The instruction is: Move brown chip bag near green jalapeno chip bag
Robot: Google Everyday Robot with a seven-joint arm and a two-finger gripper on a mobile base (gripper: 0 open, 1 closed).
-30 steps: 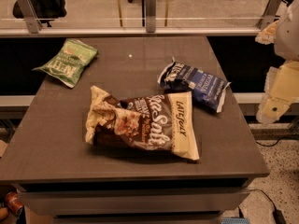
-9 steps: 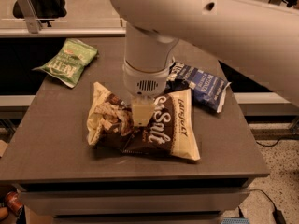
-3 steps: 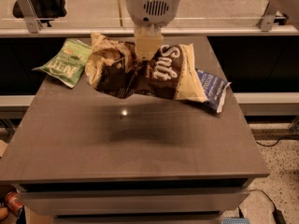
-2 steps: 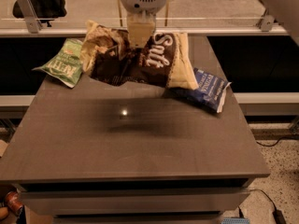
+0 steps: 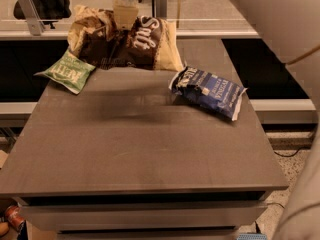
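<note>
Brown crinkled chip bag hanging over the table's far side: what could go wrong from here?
1. The gripper pinches the brown crinkled chip bag only at its top middle, with both ends drooping, so it may slip out early.
2. The small light-green chip bag lies right at the far-left edge of the grey table. Lowering the big bag onto it could shove it off.

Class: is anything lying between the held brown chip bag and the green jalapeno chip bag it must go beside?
Nothing visible does. The hand, above the far edge of the table, grips the brown chip bag right beside the green jalapeno chip bag; the dark blue bag lies on the other side.
</note>
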